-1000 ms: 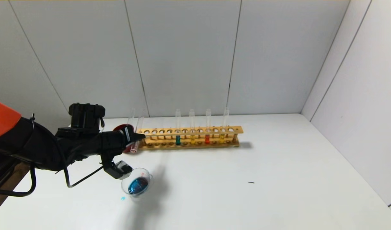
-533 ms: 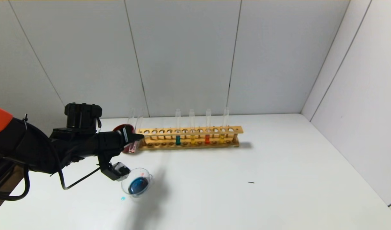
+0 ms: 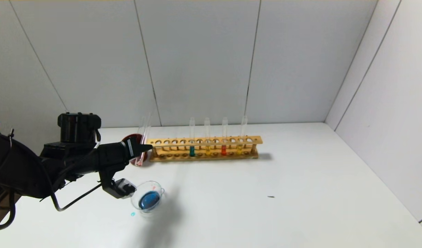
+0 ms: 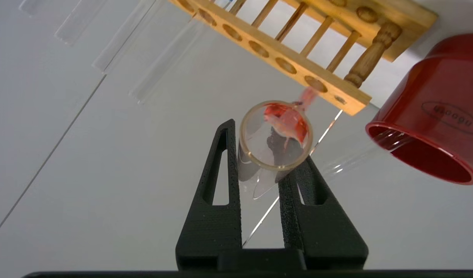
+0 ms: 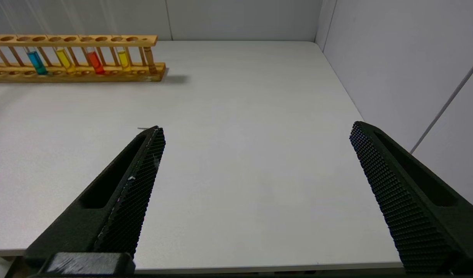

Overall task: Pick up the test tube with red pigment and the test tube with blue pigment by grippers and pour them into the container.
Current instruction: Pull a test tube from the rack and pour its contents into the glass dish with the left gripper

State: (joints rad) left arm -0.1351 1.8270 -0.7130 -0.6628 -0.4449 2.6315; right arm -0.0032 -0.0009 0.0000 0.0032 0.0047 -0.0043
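Note:
My left gripper (image 3: 146, 147) (image 4: 265, 143) is shut on the test tube with red pigment (image 3: 140, 155) (image 4: 276, 135). That clear tube has red liquid at its downturned open mouth and tilts beside the dark red cup (image 3: 127, 140). The container (image 3: 158, 189), a clear glass dish holding blue liquid, sits on the table just in front of the gripper. A test tube with blue pigment (image 3: 192, 150) (image 5: 37, 62) stands in the wooden rack (image 3: 211, 140). My right gripper (image 5: 256, 127) is open over the near right table edge, outside the head view.
The rack also holds an orange-red tube (image 3: 223, 150) and two yellow tubes (image 3: 207, 150). A clear tube leans in the red cup (image 4: 433, 116). A blue drop (image 3: 132, 214) lies by the dish and a dark speck (image 3: 271, 196) further right. Walls close the back and right.
The left arm has drawn back to the left, carrying the red-stained tube slightly leftward toward the red cup. The dish, the rack and the right gripper have not moved.

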